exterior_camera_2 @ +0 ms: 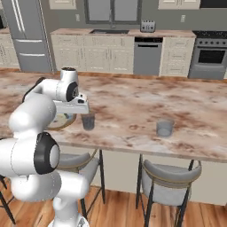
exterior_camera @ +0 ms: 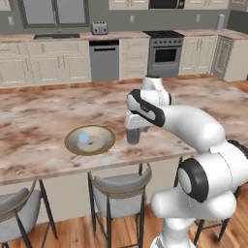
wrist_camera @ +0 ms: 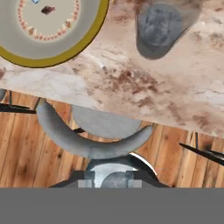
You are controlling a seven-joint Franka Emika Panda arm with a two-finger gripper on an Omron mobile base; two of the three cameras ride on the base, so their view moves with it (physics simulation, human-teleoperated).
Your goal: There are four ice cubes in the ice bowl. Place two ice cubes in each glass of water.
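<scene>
The ice bowl [exterior_camera: 104, 145], wide with a golden-tan rim, sits on the island counter with a light blue ice cube [exterior_camera: 84, 138] inside. One glass of water [exterior_camera: 133, 137] stands just right of it, and my gripper [exterior_camera: 133, 128] hangs close above this glass. In the right base view the same glass [exterior_camera_2: 88, 122] is below the gripper [exterior_camera_2: 83, 111], and the second glass [exterior_camera_2: 165, 128] stands well to the right. In the hand view the gripper [wrist_camera: 112, 179] is shut on a pale translucent ice cube [wrist_camera: 112, 176], with the bowl [wrist_camera: 89, 41] and the near glass [wrist_camera: 158, 29] ahead.
Grey stools [exterior_camera: 118, 186] stand tucked under the counter's front edge [exterior_camera: 72, 170], one of them directly below the hand [wrist_camera: 94, 144]. The marble counter stretches wide behind and to the right of the glasses. Cabinets, a dishwasher and an oven line the far wall.
</scene>
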